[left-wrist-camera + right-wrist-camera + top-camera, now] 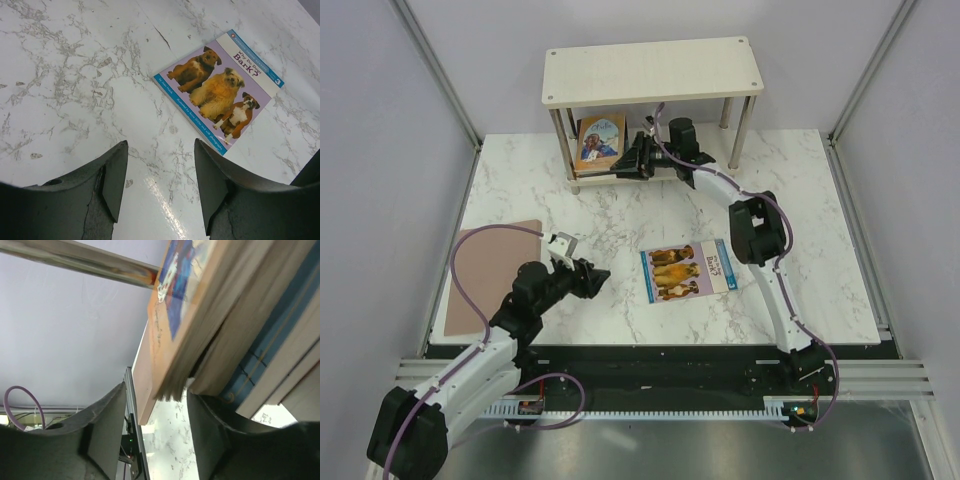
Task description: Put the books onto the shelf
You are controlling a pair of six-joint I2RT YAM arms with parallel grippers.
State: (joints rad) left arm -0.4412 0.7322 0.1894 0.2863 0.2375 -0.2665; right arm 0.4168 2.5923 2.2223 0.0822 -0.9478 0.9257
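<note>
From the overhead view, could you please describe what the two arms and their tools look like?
The left arm and right arm have white links joined by bulky black joints, each trailing a thin purple cable. The left tool and right tool are black, with two broad tapering fingers.

The left arm (pixel 480 365) and right arm (pixel 775 290) share one build: white, rounded link shells joined by bulky matte-black joint housings. A thin purple cable (pixel 20 388) runs along each arm and stands off it in loose loops. The left wrist carries a small white block (pixel 563 245). Each base, at the desk's near edge, has a small board with tiny lights (pixel 802 410), red, orange and green. The left hand (pixel 595 278) and right hand (pixel 623 160) are black. Their fingers (pixel 112 177) are dark grey wedges, coarse-textured, with faint seams and cracks.
</note>
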